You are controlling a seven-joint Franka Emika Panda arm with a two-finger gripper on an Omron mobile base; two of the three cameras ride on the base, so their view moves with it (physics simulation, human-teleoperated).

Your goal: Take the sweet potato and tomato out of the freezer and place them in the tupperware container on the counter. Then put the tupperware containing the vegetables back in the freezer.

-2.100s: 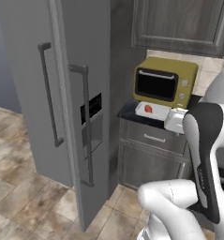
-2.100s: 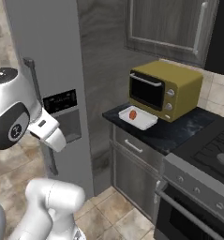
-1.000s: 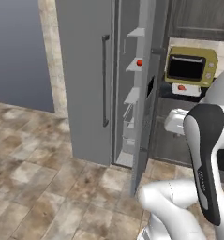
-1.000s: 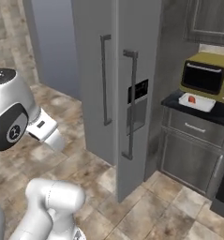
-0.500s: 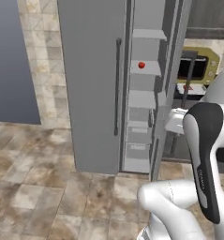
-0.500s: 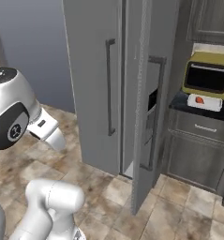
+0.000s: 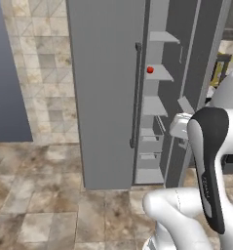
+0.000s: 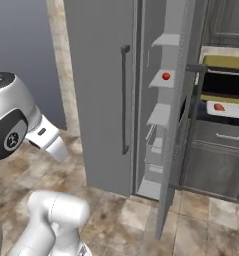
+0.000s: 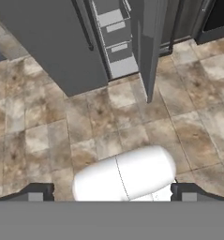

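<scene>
- Base has swung round over the last couple of seconds: earlier views faced the microwave and desk, now both base cams face the freezer (image 7: 108, 97) with its right door open and the shelves exposed. That's camera motion; apart from the door swinging open, the objects haven't moved.
- Tomato (image 8: 165, 76) sits on an upper freezer shelf (image 7: 159, 73), small red ball near the shelf's front edge.
- Tupperware container (image 8: 225, 109) is on the desk (image 8: 203, 114) under the microwave (image 8: 226, 75), with an orange-red lump in it, likely the sweet potato (image 8: 219, 107), so that half looks done.
- Gripper (image 9: 113, 190) is spread wide with nothing between the fingers, pointing down at the floor tiles (image 9: 146, 126), well short of the shelves.
- Judgement: this is the approach leg for the tomato. Next the arm must rise and reach in to the upper shelf; the open door edge beside the arm is the clearance risk.
</scene>
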